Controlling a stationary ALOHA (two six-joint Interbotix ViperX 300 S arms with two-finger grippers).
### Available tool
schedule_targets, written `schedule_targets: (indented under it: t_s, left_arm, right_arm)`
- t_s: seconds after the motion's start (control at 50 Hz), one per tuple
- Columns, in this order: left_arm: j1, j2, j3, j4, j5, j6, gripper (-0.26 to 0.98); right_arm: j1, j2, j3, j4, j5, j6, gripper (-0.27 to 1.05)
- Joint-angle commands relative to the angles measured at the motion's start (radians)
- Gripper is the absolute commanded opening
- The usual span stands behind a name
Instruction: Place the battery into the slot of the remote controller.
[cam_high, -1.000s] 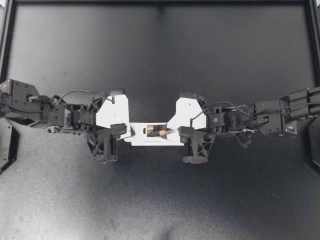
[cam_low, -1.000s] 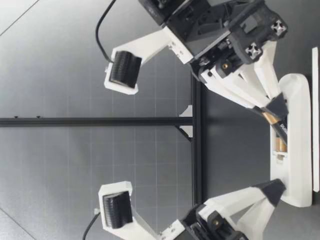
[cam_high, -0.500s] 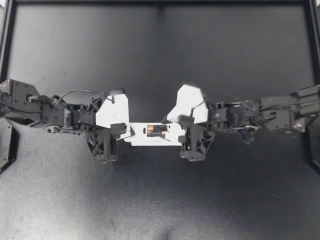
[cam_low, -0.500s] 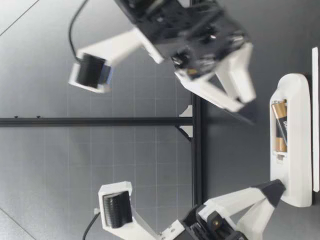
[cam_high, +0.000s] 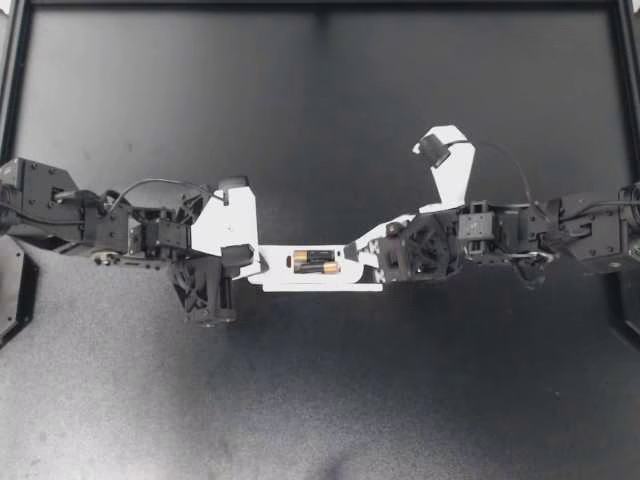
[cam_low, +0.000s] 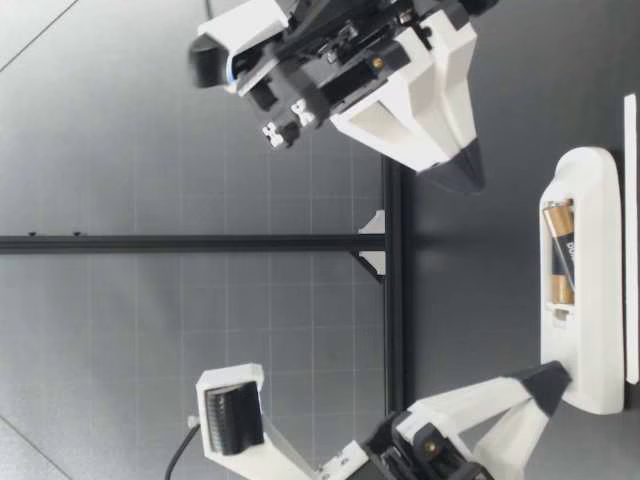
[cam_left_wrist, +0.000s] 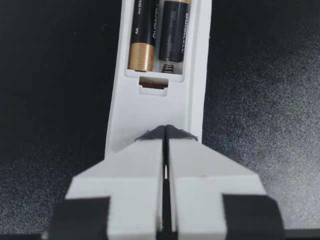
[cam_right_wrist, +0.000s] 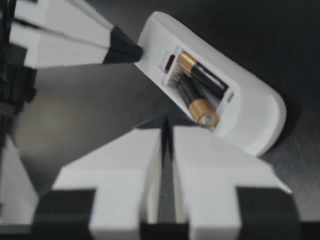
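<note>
A white remote (cam_high: 275, 272) lies back-up at the table's middle with its battery slot uncovered. Two black-and-gold batteries (cam_high: 317, 262) rest side by side in the slot. My left gripper (cam_high: 248, 262) is shut, its dark tips pressing on the remote's left end; nothing sits between its fingers. My right gripper (cam_high: 355, 250) is shut and empty, rolled on its side just past the remote's right end. In the low view it (cam_low: 465, 178) hangs well above the remote (cam_low: 600, 200), while my left gripper (cam_low: 550, 378) touches it. In the right wrist view one battery (cam_right_wrist: 195, 102) looks slightly askew.
A black mat (cam_high: 320, 400) covers the table, which is bordered by a dark frame rail (cam_high: 320, 5) at the back and rails at both sides. In the low view a black bar (cam_low: 200, 243) and a post (cam_low: 395, 330) stand behind the arms.
My right gripper let go of the battery in the slot, opened wide, lifted off the remote, rolled over and shut again. The left gripper and remote stayed put.
</note>
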Motion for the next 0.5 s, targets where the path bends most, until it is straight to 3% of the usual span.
schedule_targets:
  t_s: [0.0, 0.16, 0.48]
  left_arm:
    - [0.003, -0.025, -0.008, -0.002, -0.003, -0.003, -0.16]
    - [0.003, -0.025, -0.011, -0.002, -0.002, -0.005, -0.16]
    - [0.003, -0.023, -0.006, -0.002, -0.002, -0.005, -0.16]
  right_arm:
    - [0.003, -0.028, -0.017, -0.003, 0.031, 0.054, -0.03]
    - [0.009, -0.018, -0.031, -0.003, 0.107, 0.092, -0.10]
    - [0.009, 0.020, -0.072, -0.008, 0.123, 0.087, -0.10]
